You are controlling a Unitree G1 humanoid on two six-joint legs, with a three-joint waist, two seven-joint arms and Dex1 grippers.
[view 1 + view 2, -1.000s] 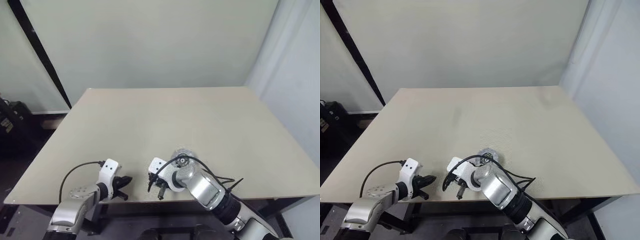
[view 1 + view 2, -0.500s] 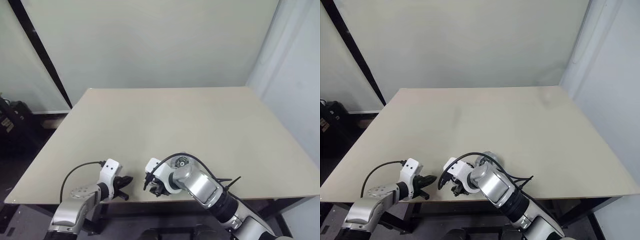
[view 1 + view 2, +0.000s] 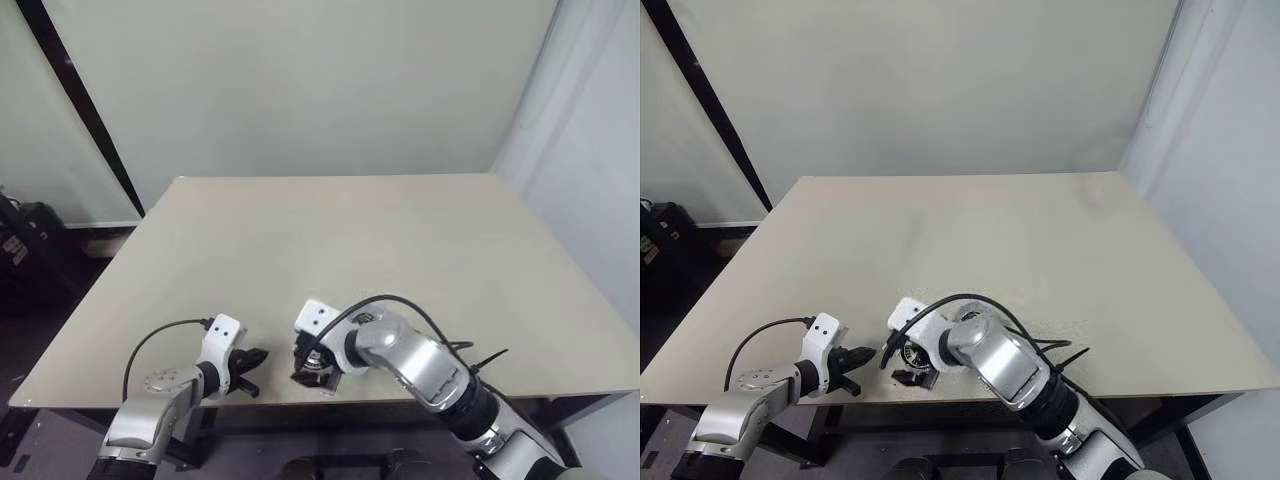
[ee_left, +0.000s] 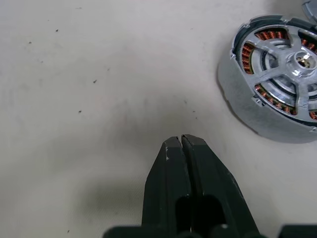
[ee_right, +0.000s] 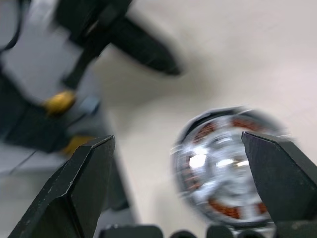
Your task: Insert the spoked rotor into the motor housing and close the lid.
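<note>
Now that the right gripper (image 5: 183,198) has gone from nearly closed a second ago to fully spread and has lifted off, it holds nothing; the spoked rotor (image 4: 292,62) has evidently been released. The rotor sits seated inside the motor housing (image 4: 242,109), copper windings visible through its gaps, near the front edge of the table (image 3: 400,240). The left gripper (image 4: 181,144) remains fully closed and empty, just beside the housing. Insertion appears complete; fitting the lid is judged to be outstanding
</note>
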